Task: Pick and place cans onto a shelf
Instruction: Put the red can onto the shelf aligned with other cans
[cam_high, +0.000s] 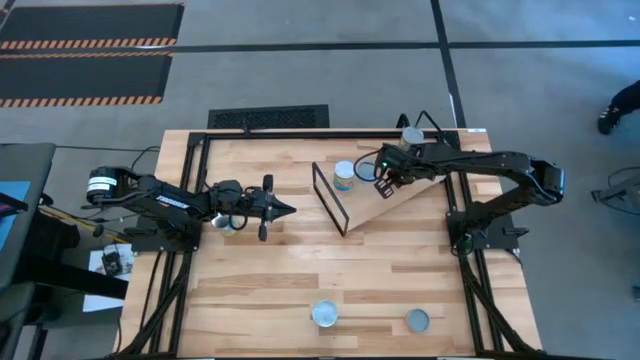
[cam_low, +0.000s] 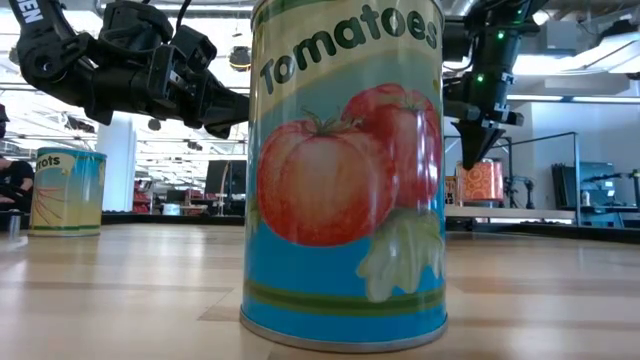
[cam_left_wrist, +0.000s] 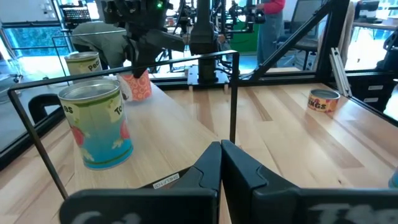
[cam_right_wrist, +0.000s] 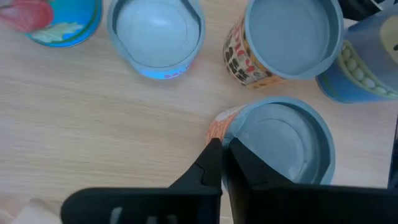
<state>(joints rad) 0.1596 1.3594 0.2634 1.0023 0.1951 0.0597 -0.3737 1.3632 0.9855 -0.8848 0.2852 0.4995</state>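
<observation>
The right pincer (cam_high: 383, 186) hangs over the shelf (cam_high: 420, 185), its fingers nearly together and holding nothing, just beside an orange-labelled can (cam_right_wrist: 280, 140) that stands on the shelf among other cans. Best to rise straight up, clear of that can's rim, before swinging away. The left pincer (cam_high: 285, 209) waits closed and empty, just left of the shelf.

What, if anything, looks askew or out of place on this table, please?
Only the flat light-wood shelf board with a black wire end lies diagonal to the plank table's edges. The silver-topped tins stand upright; nothing spilled.
</observation>
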